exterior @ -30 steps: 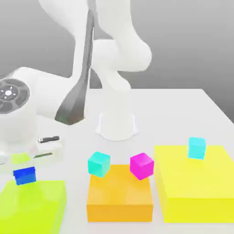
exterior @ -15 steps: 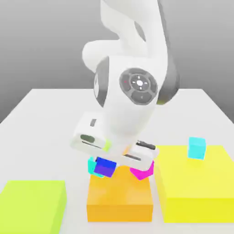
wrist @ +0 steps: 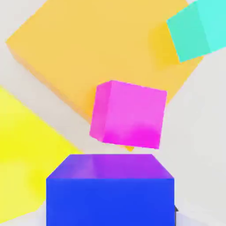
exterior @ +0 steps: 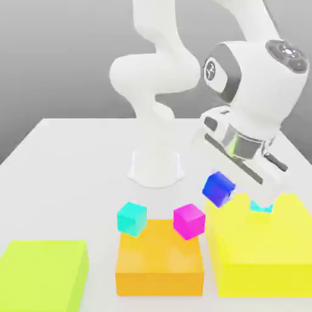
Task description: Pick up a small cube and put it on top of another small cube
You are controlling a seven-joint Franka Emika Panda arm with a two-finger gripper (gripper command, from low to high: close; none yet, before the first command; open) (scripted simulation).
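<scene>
Plain grey backdrop; pale surface bearing lime, orange and yellow block. Transport step: small cube pinched in the hand, aloft at the yellow block's far left corner, beside the magenta cube. Next, likely: alignment squarely above a small target cube, then gentle lowering.

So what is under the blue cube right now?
The blue cube hangs in the air at the gripper, above white table beside the yellow block's edge. In the hand view the magenta cube and orange block lie beyond it.
</scene>
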